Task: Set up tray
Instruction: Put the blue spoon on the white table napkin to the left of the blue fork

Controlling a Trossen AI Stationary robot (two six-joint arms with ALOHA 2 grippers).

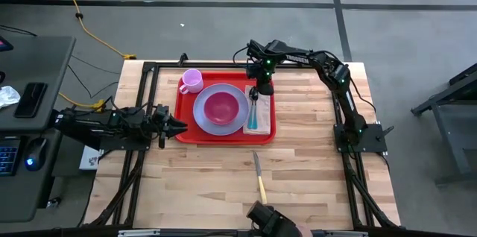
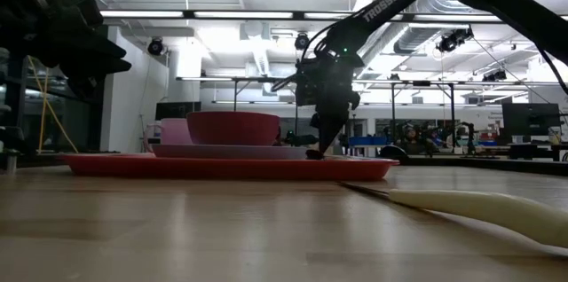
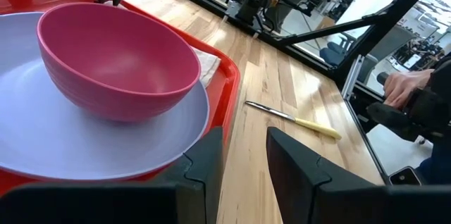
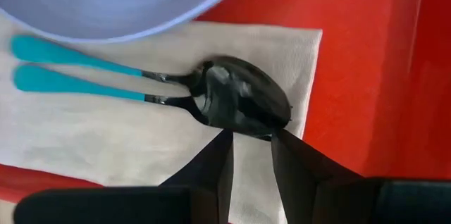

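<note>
Setting the cutlery on the napkin [image 4: 141,132] is the step you appear to be finishing. The right gripper [image 4: 250,143] stands over the bowls of two teal-handled utensils [image 4: 211,94], its fingers parted by a narrow gap and closed on nothing, with the dark utensil heads just beyond the tips. In the high view it sits right of centre in the upper half of the frame, above the right side of the red tray [image 1: 186,129], which lies in the middle of the wooden table [image 1: 298,177].

Lift straight up before you swing away, so the tips do not drag the utensils or crease the napkin. The lavender plate [image 1: 203,114] with the pink bowl [image 1: 221,106] sits just beside the napkin, so keep clear of its edge.

The left gripper [image 3: 243,157] waits at the tray's left edge, left of centre in the high view, fingers slightly apart and empty.

A yellow-handled knife [image 1: 258,177] is off the tray, on the bare wood in the lower middle of the frame; it is likely next. Take it by the handle. The pink cup [image 1: 191,80] already stands on the tray's upper-left corner.
</note>
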